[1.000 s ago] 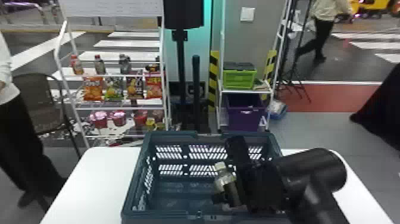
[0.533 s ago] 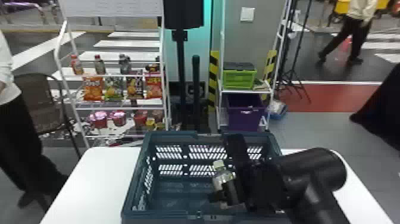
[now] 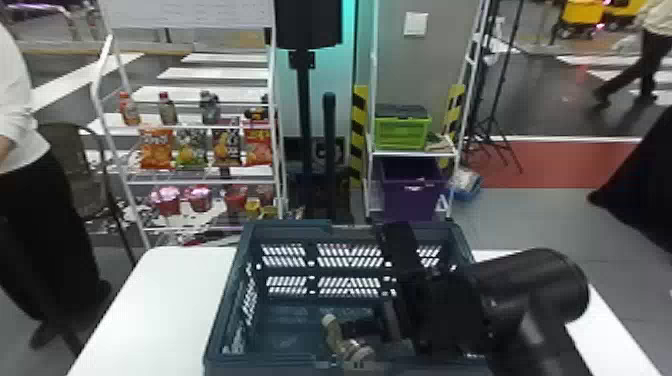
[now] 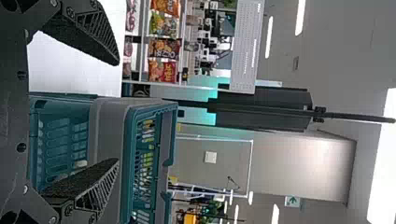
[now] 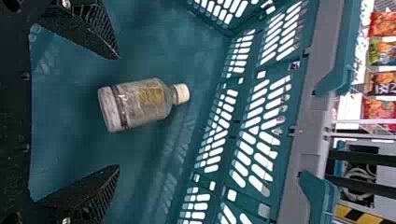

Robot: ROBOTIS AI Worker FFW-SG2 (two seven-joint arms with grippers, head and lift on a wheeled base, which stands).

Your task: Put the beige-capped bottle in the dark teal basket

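Observation:
The dark teal basket [image 3: 225,310] stands on the white table. Inside it, the beige-capped bottle [image 3: 336,341] is tilted, away from the basket's walls; whether it rests on the floor I cannot tell. My right gripper [image 3: 380,332] is down in the basket beside the bottle. In the right wrist view the right gripper [image 5: 117,112] is open, its fingers on either side of the bottle's base without touching it, and the bottle [image 5: 140,103] points its cap away from them. My left gripper [image 4: 117,112] stands open and unloaded beside the basket [image 4: 109,135] in the left wrist view.
The basket's far wall [image 3: 350,235] rises beyond the bottle. White table [image 3: 165,300] shows left of the basket. Behind stand a snack rack [image 3: 200,181] and a shelf with a green crate [image 3: 402,132] and a purple bin [image 3: 412,192].
The bottle has left my right gripper's grip and dropped lower in the basket, toward the near side. The right gripper has opened, while its arm stays almost in place.

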